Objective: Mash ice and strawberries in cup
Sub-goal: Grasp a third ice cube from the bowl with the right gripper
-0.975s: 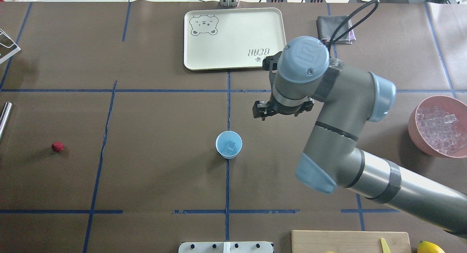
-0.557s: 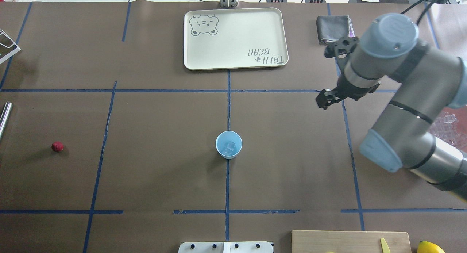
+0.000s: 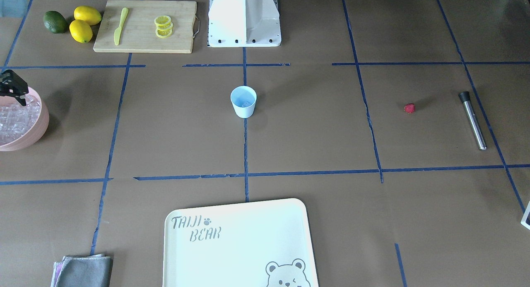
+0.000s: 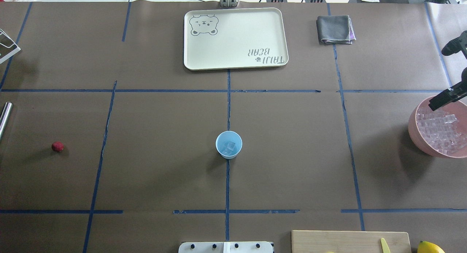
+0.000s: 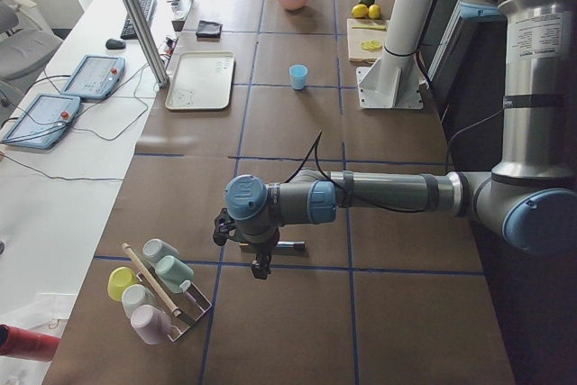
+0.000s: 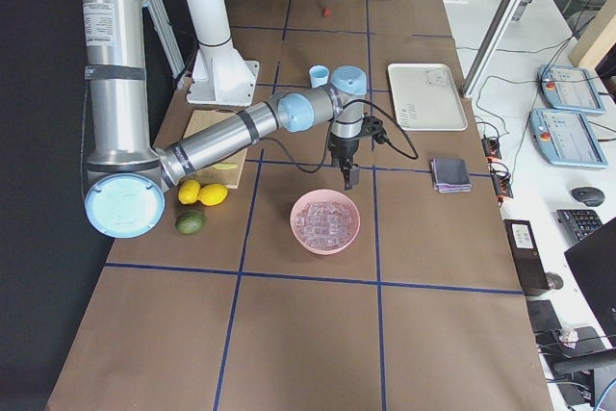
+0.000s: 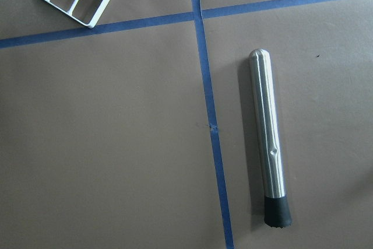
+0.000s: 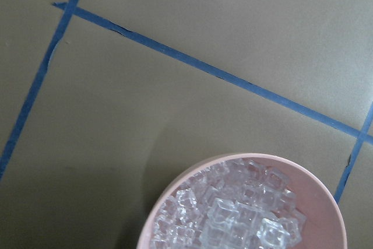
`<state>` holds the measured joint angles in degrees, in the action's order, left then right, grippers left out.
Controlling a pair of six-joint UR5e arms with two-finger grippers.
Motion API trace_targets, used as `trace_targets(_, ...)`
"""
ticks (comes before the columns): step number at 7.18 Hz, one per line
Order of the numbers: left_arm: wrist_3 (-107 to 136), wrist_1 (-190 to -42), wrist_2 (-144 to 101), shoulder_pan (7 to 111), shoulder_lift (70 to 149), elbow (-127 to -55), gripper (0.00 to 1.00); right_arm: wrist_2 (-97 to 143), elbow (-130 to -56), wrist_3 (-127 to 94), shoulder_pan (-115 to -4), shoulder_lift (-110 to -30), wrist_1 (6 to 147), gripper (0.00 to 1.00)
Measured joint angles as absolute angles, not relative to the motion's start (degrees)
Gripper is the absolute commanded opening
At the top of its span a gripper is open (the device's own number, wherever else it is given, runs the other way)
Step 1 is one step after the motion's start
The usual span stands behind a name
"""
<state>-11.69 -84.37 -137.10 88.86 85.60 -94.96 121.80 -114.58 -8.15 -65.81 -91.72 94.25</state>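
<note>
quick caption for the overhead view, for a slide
Overhead: blue cup with ice at centre, strawberry far left, right tool at the rim of the pink bowl of ice.

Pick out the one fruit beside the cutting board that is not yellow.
The dark green fruit, at the outer end of the group and farthest from the cutting board. The two lemons next to it are bright yellow.

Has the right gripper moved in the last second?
Yes. The right gripper swung rightward, away from the tray, to the far rim of the pink bowl.
</note>
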Motion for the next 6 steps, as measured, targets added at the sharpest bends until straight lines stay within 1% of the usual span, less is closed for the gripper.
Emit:
trace_targets(1,-11.69,-84.37,-137.11,88.86,85.6,-95.02,1.0,122.48,-112.53,-7.69,-66.79,-94.34,89.22,0.98)
trace_targets(3,-11.69,-84.37,-137.11,88.86,85.61,-95.2,1.0,122.46,-106.02,-10.58,-66.76,-95.53,79.19,0.97)
trace_targets(4,-11.69,-84.37,-137.11,88.86,85.61,-95.24,1.0,122.06,-104.23,-12.4,-65.8,-95.45,76.55,0.97)
trace_targets(6,-11.69,-84.38,-137.11,88.82,85.6,-95.22,1.0,120.29,-102.95,-13.99,-63.38,-95.45,75.28,0.95)
